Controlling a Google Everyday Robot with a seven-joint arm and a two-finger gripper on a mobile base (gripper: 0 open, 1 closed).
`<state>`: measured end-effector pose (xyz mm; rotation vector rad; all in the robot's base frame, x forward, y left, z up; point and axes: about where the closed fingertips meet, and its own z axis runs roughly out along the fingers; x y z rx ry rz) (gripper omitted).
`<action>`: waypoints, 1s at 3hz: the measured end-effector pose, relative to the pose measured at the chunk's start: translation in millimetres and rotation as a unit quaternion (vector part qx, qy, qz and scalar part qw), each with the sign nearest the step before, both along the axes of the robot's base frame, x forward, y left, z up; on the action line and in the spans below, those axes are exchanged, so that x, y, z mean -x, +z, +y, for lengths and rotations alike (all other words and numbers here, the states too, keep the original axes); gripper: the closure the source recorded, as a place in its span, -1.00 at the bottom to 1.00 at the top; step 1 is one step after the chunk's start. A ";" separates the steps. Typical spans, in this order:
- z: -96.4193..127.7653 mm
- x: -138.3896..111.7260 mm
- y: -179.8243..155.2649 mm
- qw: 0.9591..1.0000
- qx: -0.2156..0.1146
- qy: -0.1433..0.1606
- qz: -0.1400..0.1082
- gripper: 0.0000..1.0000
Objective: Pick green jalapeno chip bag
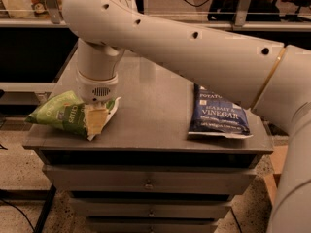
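The green jalapeno chip bag (60, 113) is light green and crinkly, and lies at the front left corner of the grey cabinet top (150, 115), overhanging the left edge a little. My gripper (96, 120) hangs down from the big white arm, its pale fingers (95, 123) down on the bag's right end. The bag's white edge shows around the fingers. The wrist hides the top of the gripper.
A dark blue Sea Salt & Vinegar bag (217, 114) lies on the right side of the cabinet top. Drawers (146, 183) sit below the front edge. Shelving (243, 4) runs along the back. My white arm (194, 52) crosses above the top from the right.
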<state>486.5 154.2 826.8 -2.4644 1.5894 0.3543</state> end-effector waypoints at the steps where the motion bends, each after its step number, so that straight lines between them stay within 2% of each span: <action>1: -12.2 -1.1 36.1 0.999 -0.032 0.003 -0.018 1.00; 2: -27.6 -4.1 89.9 0.996 -0.067 0.003 -0.054 1.00; 3: -27.5 -4.1 90.0 0.996 -0.067 0.003 -0.054 1.00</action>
